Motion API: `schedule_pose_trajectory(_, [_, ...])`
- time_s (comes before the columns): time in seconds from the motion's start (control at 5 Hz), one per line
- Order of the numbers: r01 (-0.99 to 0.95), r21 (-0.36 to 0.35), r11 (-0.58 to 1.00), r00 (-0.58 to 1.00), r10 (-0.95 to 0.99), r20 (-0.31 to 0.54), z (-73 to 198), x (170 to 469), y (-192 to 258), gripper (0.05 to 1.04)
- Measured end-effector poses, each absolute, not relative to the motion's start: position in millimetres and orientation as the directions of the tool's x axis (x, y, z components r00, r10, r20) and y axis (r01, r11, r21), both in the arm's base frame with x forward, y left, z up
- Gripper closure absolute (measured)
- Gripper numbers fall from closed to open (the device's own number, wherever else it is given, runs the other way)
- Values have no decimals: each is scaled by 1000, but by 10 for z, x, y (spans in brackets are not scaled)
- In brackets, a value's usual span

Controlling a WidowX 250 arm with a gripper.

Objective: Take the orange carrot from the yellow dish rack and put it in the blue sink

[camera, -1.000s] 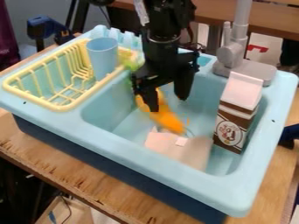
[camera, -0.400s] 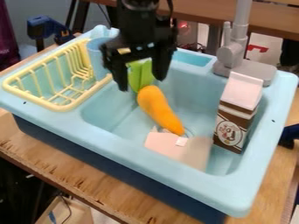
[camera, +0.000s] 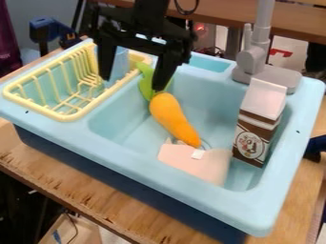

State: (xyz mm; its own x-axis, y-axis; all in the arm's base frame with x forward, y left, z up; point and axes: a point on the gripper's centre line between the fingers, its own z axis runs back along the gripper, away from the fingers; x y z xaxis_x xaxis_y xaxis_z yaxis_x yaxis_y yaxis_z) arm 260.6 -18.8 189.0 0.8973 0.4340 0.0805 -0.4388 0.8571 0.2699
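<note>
Rough wood shows beneath the sink's smooth plastic [camera: 167,178], and the faucet [camera: 259,47] looks matt grey plastic.

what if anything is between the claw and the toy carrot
Nothing visible blocks the claw from the toy carrot. One finger overlaps its leafy top in the picture; I can't tell whether they touch.

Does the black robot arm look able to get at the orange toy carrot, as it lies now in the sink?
Probably yes: the pincer hangs open near the toy carrot, by its green leaves, and nothing covers its orange part.
</note>
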Motion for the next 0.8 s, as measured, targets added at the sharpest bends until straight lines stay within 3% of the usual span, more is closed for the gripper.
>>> schedule_pose_trajectory(0.2, [-179, 229, 957, 983, 185, -4, 2021, 2479, -234, 83])
schedule_pose_trajectory(0.4, [61, 40, 997, 994, -57, -89, 2014, 2431, -257, 83])
schedule_pose_trajectory(0.6, [235, 11, 972, 967, -233, -106, 2024, 2411, -253, 83])
schedule_pose_trajectory(0.8, [219, 45, 975, 972, -214, -98, 2112, 2432, -234, 83])
